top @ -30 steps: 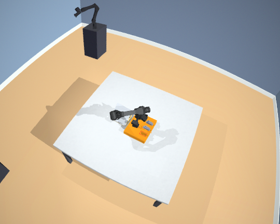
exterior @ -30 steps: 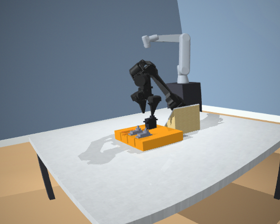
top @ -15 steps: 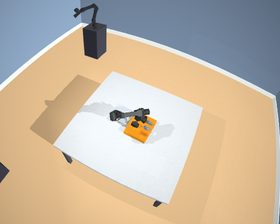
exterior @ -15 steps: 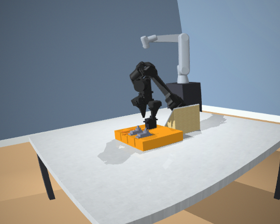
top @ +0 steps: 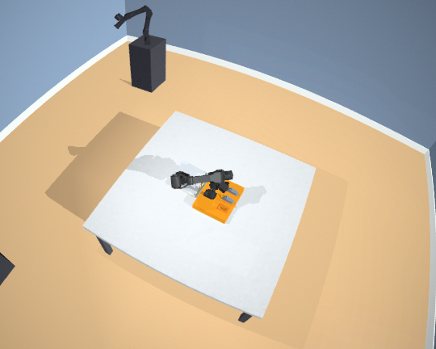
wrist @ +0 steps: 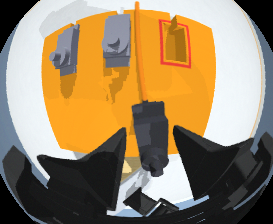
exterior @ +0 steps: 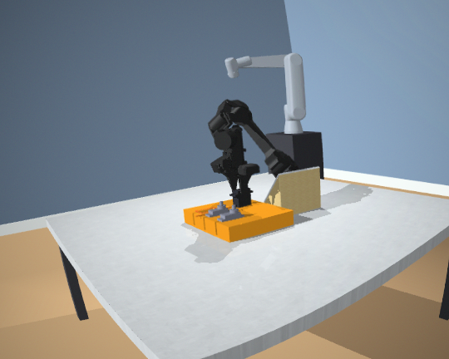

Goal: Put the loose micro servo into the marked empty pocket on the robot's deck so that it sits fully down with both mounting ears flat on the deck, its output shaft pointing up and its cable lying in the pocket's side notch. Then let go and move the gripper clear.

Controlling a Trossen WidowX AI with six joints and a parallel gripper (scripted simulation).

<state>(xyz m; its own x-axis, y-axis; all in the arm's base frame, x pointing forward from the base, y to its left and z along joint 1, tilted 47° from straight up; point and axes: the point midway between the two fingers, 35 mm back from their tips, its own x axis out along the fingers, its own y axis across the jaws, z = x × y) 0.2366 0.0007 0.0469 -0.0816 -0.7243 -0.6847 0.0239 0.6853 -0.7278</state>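
The loose dark micro servo (exterior: 242, 199) (wrist: 151, 122) stands on the orange deck (top: 205, 204) (exterior: 261, 226) (wrist: 89, 120), near its rear edge, with its output shaft up. Its orange cable (wrist: 140, 60) runs across the deck and past the far edge. My gripper (exterior: 239, 189) (wrist: 149, 129) is partly open above the deck, with one finger on each side of the servo. In the wrist view gaps show between servo and fingers. The red-outlined empty pocket (top: 222, 208) (wrist: 177, 46) lies to the right of the servo in the wrist view. In the top view the arm hides the servo.
Two grey servos (top: 228, 199) (wrist: 118, 37) sit in the deck beside the pocket, their shafts standing up. A sloped board with a tan side (exterior: 303, 191) stands on the table (top: 228, 258) (exterior: 143, 233) behind the deck, near the arm's base.
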